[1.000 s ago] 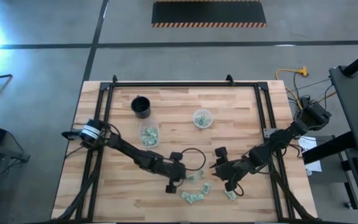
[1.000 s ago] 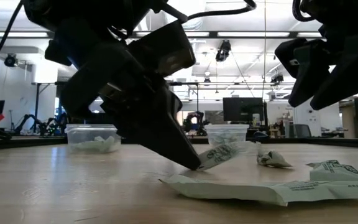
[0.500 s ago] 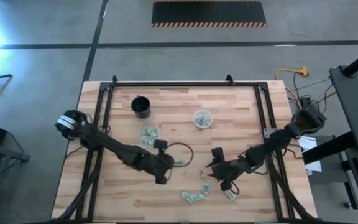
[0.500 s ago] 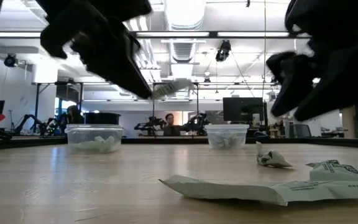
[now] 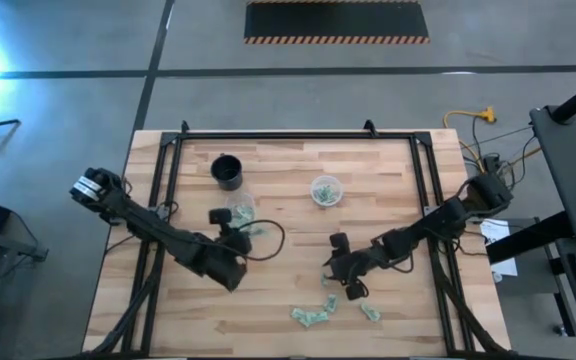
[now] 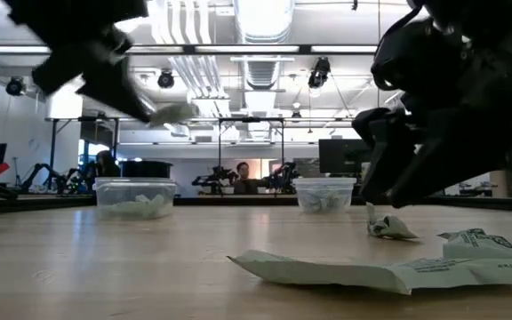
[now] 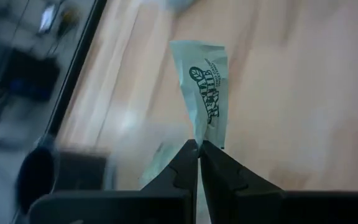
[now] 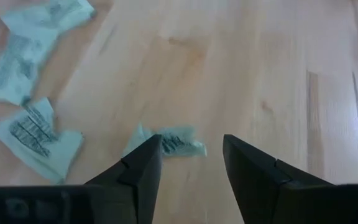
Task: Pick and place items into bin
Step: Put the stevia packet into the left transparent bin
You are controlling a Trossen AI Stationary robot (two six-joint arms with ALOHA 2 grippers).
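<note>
My left fingers [image 7: 198, 147] are pinched tight on one wrapper [image 7: 205, 90]. It is pale green and white with dark print on it. I hold it up in the air, off the wooden surface [image 5: 288, 170]. Seen from above, my left fingers [image 5: 251, 228] are right by the clear bin [image 5: 239, 211] that has wrappers in it, and the wrapper [image 5: 253, 228] sticks out toward that bin. The black cup [image 5: 227, 171] stands a bit farther back on the surface. From down low, the wrapper [image 6: 172, 113] hangs high above the clear bin [image 6: 132, 196].

My right fingers [image 8: 191, 155] are spread apart and hold nothing. They point down at a small crumpled wrapper [image 8: 166, 142] that lies flat on the wood between them. Three more wrappers [image 8: 39, 134] lie off to one side. From above, my right fingers [image 5: 330, 270] are near the middle of the front part of the surface. A little pile of loose wrappers [image 5: 313, 316] lies close by, toward the front edge.

A second clear bin [image 5: 325, 190] with wrappers in it sits near the middle of the surface, apart from both my arms.
</note>
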